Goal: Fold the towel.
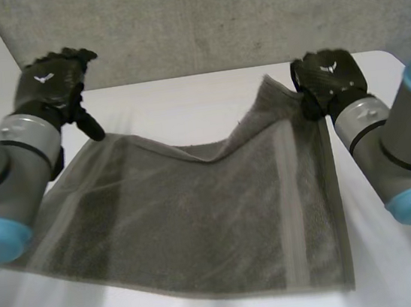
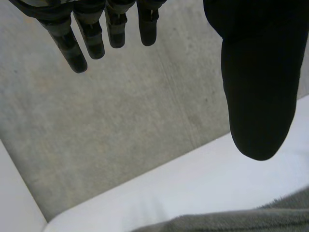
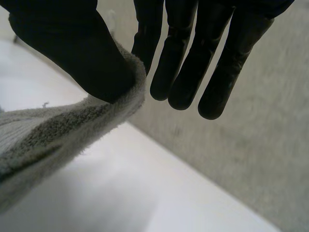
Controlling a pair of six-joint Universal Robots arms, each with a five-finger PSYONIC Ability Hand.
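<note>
The right hand [image 1: 329, 76] pinches the towel's [image 1: 198, 215] far right corner between its thumb and the side of the nearest finger. Its other fingers are straight, and the corner is raised off the table [image 1: 183, 96]. The left hand [image 1: 52, 79] is released, fingers straight and spread from the thumb, grasping nothing. Its thumb tip points down close by the towel's far left corner. The rest of the grey towel lies spread across the white table, its near edge toward the robot. A rough grey wall [image 1: 210, 16] stands behind the table.
</note>
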